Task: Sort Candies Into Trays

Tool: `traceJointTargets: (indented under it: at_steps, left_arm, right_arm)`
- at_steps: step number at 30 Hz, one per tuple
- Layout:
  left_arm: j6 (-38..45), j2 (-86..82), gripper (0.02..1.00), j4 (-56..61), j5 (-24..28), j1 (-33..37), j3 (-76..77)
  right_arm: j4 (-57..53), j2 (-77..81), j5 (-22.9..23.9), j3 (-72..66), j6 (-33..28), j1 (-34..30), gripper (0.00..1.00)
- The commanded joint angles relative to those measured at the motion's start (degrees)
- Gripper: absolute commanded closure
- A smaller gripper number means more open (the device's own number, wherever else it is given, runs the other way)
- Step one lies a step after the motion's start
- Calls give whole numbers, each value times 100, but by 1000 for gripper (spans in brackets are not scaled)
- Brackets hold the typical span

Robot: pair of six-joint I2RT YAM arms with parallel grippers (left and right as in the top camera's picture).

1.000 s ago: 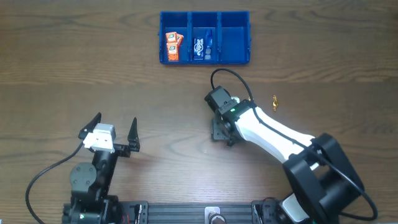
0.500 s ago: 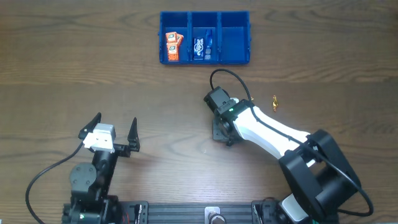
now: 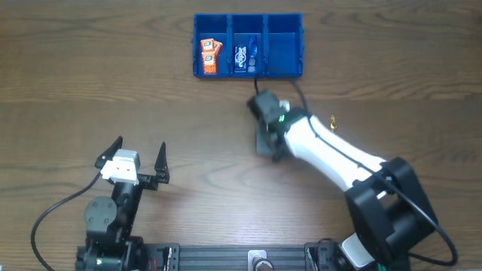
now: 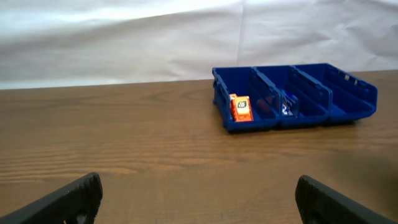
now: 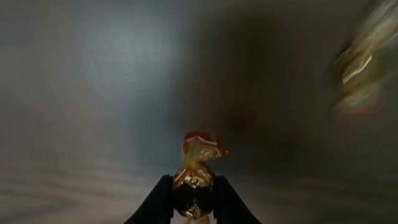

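Note:
A blue tray [image 3: 248,74] with three compartments lies at the table's far middle. Its left compartment holds orange candies [image 3: 209,55], its middle one a blue packet [image 3: 242,57]. The tray [image 4: 351,99] also shows in the left wrist view, with an orange candy [image 4: 240,107] in the nearest compartment. My right gripper [image 3: 265,141] is near the table's middle, below the tray, shut on a gold-wrapped candy [image 5: 194,180]. Another gold candy [image 3: 333,121] lies on the table to its right. My left gripper [image 3: 138,154] stands open at the near left, holding nothing.
The wooden table [image 3: 113,90] is bare around the left arm. A blurred gold shape [image 5: 364,65] passes the right wrist view's edge. A white backdrop [image 4: 124,37] rises behind the table.
My right gripper has moved up the table toward the blue tray, carrying the gold candy. The left arm has kept still.

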Motion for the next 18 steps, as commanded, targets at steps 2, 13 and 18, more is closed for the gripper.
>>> traceJointTargets:
  at_steps: [2, 13, 18]
  left_arm:
    - [61, -37, 23, -201, 107, 9, -103]
    - [61, -37, 20, -201, 107, 9, -103]
    - [61, -37, 20, -201, 107, 9, -103]
  right_arm:
    - [-439, 326, 990, 2542, -901, -658, 875]
    - [-192, 2210, 1408, 4889, -1515, -1147, 882]
    - [-81, 2627, 1364, 4887, -1486, -1298, 882]
